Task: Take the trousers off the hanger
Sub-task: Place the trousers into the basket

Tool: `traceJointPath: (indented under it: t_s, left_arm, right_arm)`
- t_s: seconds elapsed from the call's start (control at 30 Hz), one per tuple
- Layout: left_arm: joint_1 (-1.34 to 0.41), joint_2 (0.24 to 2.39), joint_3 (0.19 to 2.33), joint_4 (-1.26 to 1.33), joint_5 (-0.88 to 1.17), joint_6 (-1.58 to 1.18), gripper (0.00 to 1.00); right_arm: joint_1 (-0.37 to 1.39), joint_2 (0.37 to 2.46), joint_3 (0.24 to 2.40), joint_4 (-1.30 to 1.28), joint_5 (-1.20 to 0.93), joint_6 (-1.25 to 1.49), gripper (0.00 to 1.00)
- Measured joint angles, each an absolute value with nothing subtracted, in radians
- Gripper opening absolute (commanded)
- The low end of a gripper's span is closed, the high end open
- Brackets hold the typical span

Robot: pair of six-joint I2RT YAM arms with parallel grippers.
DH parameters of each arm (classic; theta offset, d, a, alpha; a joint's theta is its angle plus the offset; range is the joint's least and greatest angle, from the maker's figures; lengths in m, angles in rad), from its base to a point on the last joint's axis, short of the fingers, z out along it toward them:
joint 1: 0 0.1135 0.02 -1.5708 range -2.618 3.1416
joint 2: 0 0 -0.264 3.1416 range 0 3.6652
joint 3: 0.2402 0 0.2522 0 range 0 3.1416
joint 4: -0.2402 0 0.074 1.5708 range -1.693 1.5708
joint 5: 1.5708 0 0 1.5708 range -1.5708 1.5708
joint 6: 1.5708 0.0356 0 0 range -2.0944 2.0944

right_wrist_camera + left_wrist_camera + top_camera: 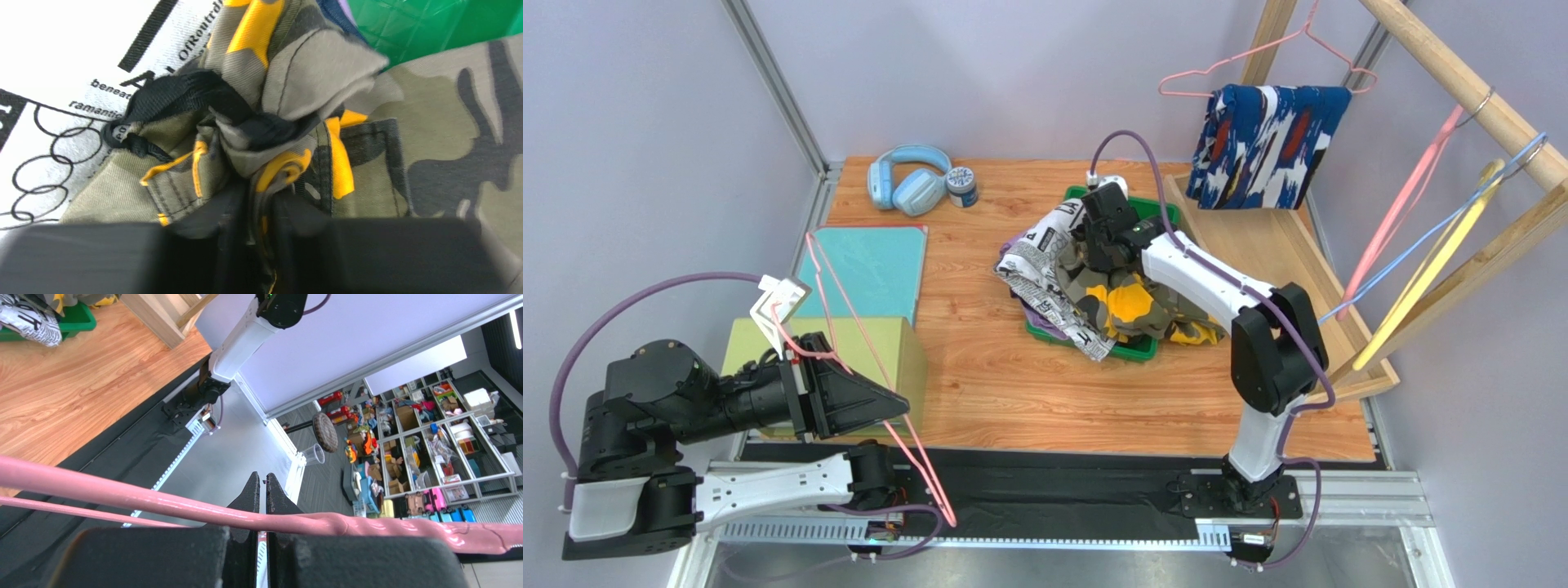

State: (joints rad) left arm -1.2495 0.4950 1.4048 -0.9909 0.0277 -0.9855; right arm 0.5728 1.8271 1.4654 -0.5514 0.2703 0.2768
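Note:
A heap of trousers fills the green tray (1140,348) at mid-table: the newsprint pair (1044,279) drapes over its left side and the yellow-olive camouflage pair (1127,304) lies on top. My right gripper (1097,263) reaches down into the heap. In the right wrist view it (264,190) pinches a fold of the camouflage pair (442,141), beside the newsprint pair (73,79). The blue-white-red print trousers (1269,145) hang on a pink hanger (1259,55) on the rack. At the near left, my left gripper (895,402) holds a bare pink hanger (844,321) in the air; its wire (123,493) crosses the closed fingers (263,478).
Blue headphones (907,178) and a small jar (962,185) sit at the back left. A teal board (873,270) and an olive box (891,349) lie by the left arm. The wooden rack (1271,251) stands at the right, its rail carrying empty pink, blue and yellow hangers (1425,263).

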Motion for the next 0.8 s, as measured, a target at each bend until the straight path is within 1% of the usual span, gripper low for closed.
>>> traceJointPath:
  t_s: [0.03,0.07,0.2,0.23,0.27,0.4,0.57,0.67,0.8]
  left_arm:
    - [-1.25,0.498,1.403,-0.985,0.031,-0.986,0.0]
    - [-1.25,0.502,1.4,-0.978,0.035,-0.986,0.0]
    - [-1.25,0.533,1.374,-0.942,0.05,-0.986,0.0]
    - [-1.25,0.542,1.367,-0.937,0.052,-0.986,0.0]
    - [-1.25,0.552,1.359,-0.93,0.052,-0.986,0.0]
    - [-1.25,0.596,1.338,-0.916,0.052,-0.985,0.0]
    - [-1.25,0.65,1.336,-0.892,0.052,-0.979,0.0]
    - [-1.25,0.685,1.338,-0.882,0.054,-0.973,0.0]
    - [-1.25,0.722,1.338,-0.862,0.068,-0.961,0.0]
  right_arm:
    - [0.574,1.826,1.478,-0.569,0.277,0.281,0.59]
    - [0.574,1.819,1.491,-0.591,0.287,0.281,0.7]
    - [0.575,1.768,1.549,-0.717,0.311,0.276,0.82]
    - [0.581,1.751,1.571,-0.765,0.315,0.276,0.83]
    - [0.589,1.738,1.594,-0.802,0.322,0.276,0.89]
    - [0.659,1.635,1.652,-0.937,0.389,0.274,0.92]
    - [0.753,1.464,1.642,-1.073,0.493,0.292,0.92]
    - [0.804,1.336,1.57,-1.108,0.508,0.316,0.92]
    - [0.926,1.155,1.454,-1.148,0.462,0.345,0.9]
